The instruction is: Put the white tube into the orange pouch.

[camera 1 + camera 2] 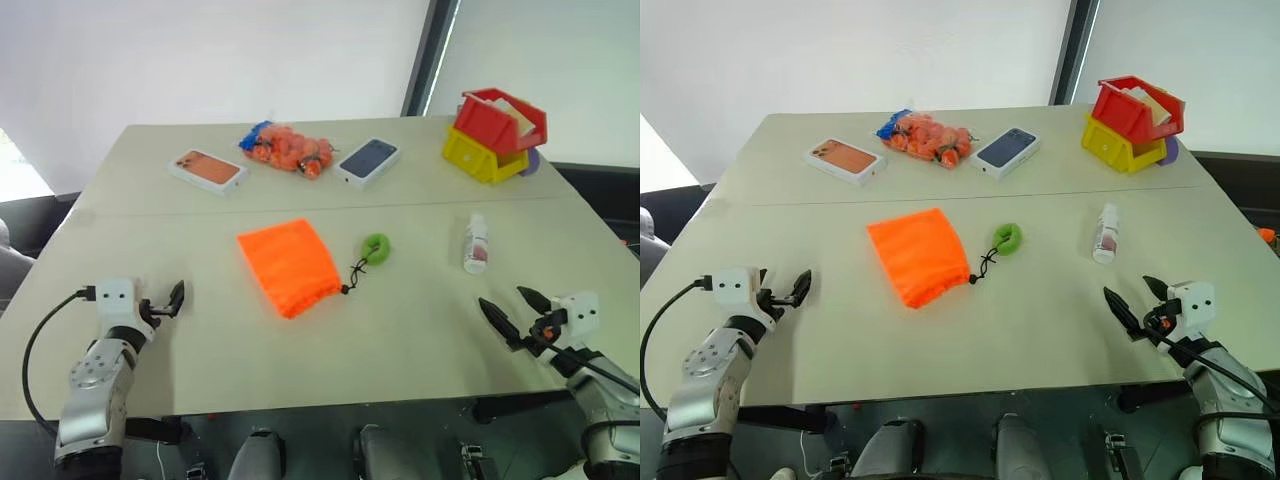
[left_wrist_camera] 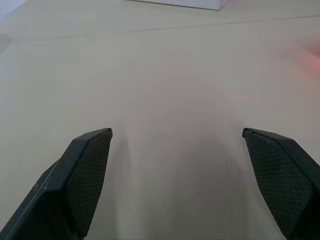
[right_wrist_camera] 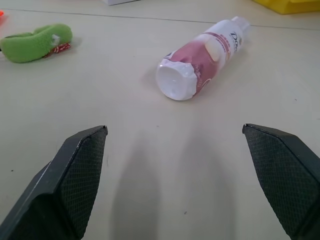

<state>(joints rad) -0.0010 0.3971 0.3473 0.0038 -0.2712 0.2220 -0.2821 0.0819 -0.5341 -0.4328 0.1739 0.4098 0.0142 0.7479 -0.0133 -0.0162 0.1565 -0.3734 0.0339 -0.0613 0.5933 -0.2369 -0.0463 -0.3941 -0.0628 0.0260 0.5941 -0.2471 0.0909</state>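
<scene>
The white tube [image 1: 476, 243] lies on its side on the right part of the table [image 1: 420, 330], its reddish-pink label facing up. My right gripper [image 1: 503, 298] stands open a short way in front of it, apart from it; the right wrist view has the tube [image 3: 200, 60] beyond the spread fingertips. Flat at the table's middle lies the orange pouch [image 1: 290, 265], its black cord running to a green ring [image 1: 376, 249]. At the near left my left gripper [image 1: 168, 302] is open over bare tabletop, well left of the pouch.
Along the far side sit an orange phone box [image 1: 207, 168], a mesh bag of small orange items [image 1: 288, 147] and a dark phone box [image 1: 368, 161]. A red bin [image 1: 503, 117] is stacked on a yellow bin [image 1: 482, 155] at the far right corner.
</scene>
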